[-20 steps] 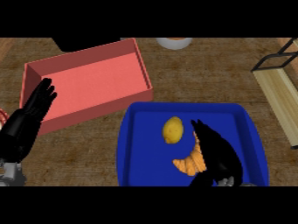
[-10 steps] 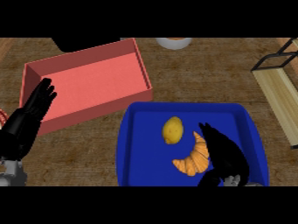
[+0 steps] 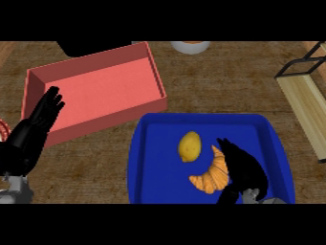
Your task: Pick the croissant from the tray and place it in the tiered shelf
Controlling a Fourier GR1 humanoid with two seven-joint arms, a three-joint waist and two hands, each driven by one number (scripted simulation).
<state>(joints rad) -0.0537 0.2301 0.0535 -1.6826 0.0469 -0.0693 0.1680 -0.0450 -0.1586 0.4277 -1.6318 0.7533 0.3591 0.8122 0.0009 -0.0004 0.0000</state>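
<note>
Head view is showing the right hand lying with fingers straight, unclosed, against the croissant in the blue tray, lower centre. Grasping is starting; next, I judge, fingers need curling round it, then lifting toward the tiered shelf at right.

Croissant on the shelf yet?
No, the croissant lies in the blue tray beside the lemon, with the right hand at its side.
</note>
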